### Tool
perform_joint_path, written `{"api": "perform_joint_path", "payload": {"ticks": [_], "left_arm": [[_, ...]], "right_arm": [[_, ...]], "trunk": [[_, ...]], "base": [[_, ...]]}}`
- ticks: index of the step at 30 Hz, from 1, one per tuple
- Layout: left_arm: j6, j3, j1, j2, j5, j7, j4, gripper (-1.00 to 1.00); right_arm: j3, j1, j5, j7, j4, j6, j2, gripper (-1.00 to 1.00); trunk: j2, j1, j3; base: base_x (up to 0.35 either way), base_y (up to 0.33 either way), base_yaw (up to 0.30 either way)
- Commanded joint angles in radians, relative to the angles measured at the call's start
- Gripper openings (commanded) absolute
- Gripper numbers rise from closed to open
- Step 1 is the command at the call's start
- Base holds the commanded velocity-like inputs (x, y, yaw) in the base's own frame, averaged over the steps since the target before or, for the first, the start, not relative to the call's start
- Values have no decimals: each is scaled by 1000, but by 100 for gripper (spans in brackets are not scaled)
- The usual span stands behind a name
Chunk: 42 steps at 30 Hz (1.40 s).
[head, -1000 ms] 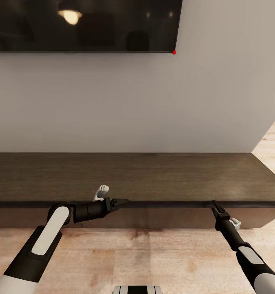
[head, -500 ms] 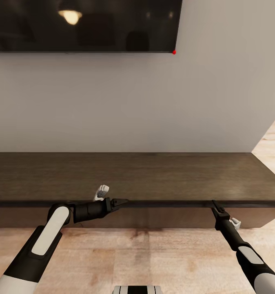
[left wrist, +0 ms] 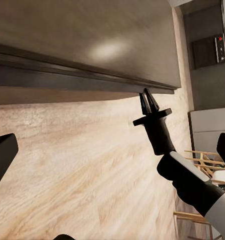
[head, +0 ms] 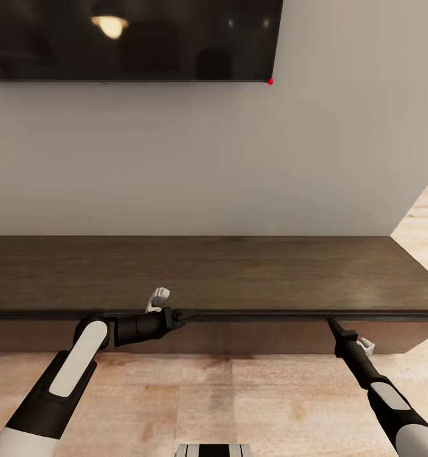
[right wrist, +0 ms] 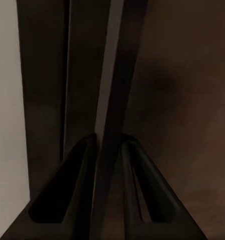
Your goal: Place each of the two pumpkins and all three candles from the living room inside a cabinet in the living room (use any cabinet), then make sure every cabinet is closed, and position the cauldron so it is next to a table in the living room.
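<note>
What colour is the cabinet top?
Dark brown wood grain on the cabinet, clearest in the head view.

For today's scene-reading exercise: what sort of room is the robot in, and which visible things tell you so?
Probably a living room: a dark wall-mounted screen hangs above the long low dark wood cabinet, with pale wood flooring in front.

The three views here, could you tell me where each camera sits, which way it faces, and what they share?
Head view: up on the head, looking forward and down at the cabinet under a wall screen; both arms show.
Left wrist view: near the left hand, looking along the cabinet's front edge over the wood floor; the right hand shows.
Right wrist view: between the right hand's fingers, close to the cabinet's edge.
Shared: the cabinet's front edge; head and left wrist views both show the right hand.
</note>
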Motion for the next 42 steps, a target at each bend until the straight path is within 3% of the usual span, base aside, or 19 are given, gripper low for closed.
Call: {"api": "perform_joint_path", "payload": {"ticks": [1, 29, 42], "left_arm": [[1, 0, 0, 1, -10, -10, 0, 100], [1, 0, 0, 1, -10, -10, 0, 100], [1, 0, 0, 1, -10, -10, 0, 100]], "right_arm": [[-9, -1, -27, 7, -5, 19, 0, -100], [-9, -1, -27, 7, -5, 19, 0, -100], [-9, -1, -27, 7, -5, 19, 0, -100]], "trunk": [[0, 0, -1], [0, 0, -1], [0, 0, -1]], "base": [[0, 0, 0], [-2, 0, 0], [-229, 0, 0]]}}
